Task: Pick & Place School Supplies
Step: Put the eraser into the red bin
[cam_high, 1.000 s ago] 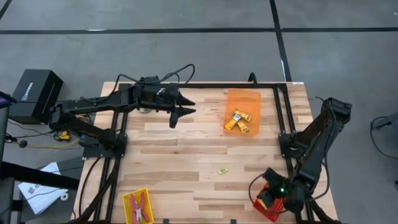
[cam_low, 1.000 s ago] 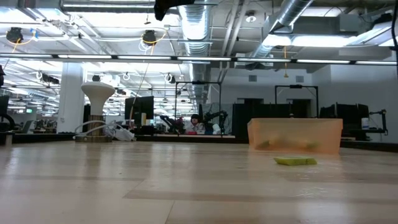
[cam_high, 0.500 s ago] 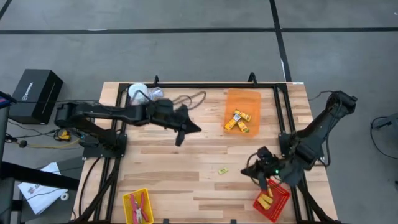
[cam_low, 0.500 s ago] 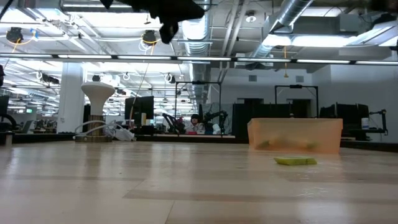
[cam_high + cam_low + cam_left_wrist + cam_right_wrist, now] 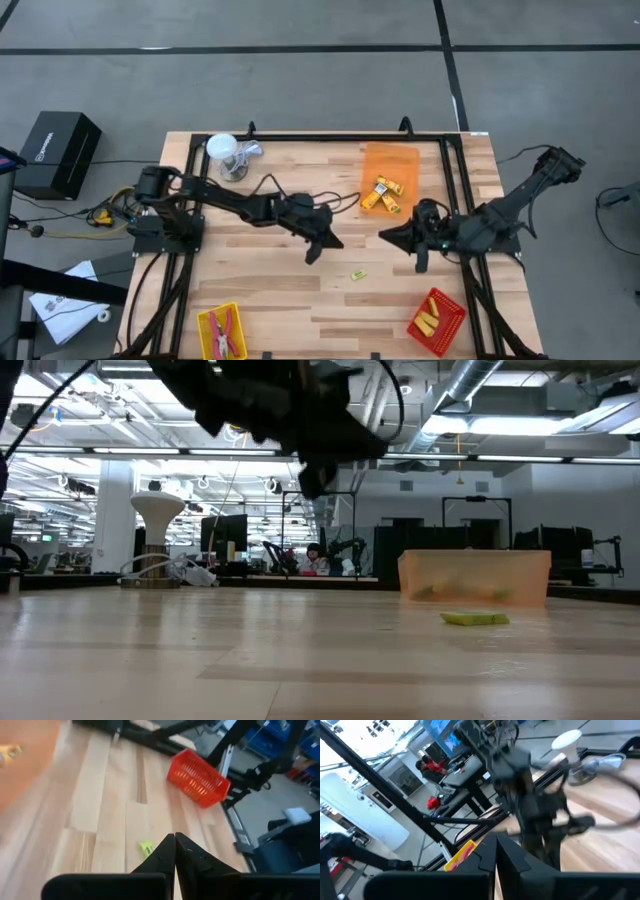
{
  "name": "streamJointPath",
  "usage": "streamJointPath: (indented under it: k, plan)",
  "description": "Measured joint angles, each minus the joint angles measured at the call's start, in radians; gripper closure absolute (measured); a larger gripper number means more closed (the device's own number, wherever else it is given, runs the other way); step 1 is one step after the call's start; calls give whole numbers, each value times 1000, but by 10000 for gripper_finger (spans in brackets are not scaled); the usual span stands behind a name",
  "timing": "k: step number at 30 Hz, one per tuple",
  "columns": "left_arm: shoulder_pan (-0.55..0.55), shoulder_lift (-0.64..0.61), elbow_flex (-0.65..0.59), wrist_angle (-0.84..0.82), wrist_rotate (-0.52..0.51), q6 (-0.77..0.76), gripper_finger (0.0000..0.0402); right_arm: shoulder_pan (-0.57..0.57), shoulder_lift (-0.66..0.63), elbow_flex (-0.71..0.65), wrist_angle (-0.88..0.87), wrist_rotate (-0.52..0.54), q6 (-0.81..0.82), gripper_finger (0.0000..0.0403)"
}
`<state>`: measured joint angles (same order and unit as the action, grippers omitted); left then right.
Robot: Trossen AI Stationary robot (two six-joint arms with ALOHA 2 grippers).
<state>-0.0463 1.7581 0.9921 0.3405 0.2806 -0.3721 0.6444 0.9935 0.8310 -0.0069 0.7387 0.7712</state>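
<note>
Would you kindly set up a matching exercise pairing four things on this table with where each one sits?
Things:
1. orange tray
2. red tray
3. yellow tray
4. loose yellow block

Places or contents:
A. lying alone on the bare wood between the two shut grippers
B. near-left corner, holding red-handled pliers
C. far side of the table, holding labelled yellow blocks
D. near-right corner, holding yellow sticks

Pairs: 1-C, 2-D, 3-B, 4-A
</note>
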Motion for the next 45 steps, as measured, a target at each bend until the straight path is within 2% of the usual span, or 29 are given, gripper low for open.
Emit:
streamJointPath:
  k: [9, 16, 26, 33, 45]
  plan:
    - [-38, 127, 112, 8, 39, 130, 401, -48, -20, 0, 0, -2, -22, 403]
    - [-38, 252, 200, 0, 151, 242, 401, -73, -19, 0, 25, -4, -20, 403]
    - [-37, 376, 221, -5, 202, 345, 401, -92, -19, 0, 64, -5, -20, 403]
    - [-36, 416, 221, -10, 204, 366, 401, -105, -19, 0, 69, -5, -19, 403]
    - [-23, 417, 227, 0, 178, 393, 401, -144, -19, 0, 68, -8, -20, 403]
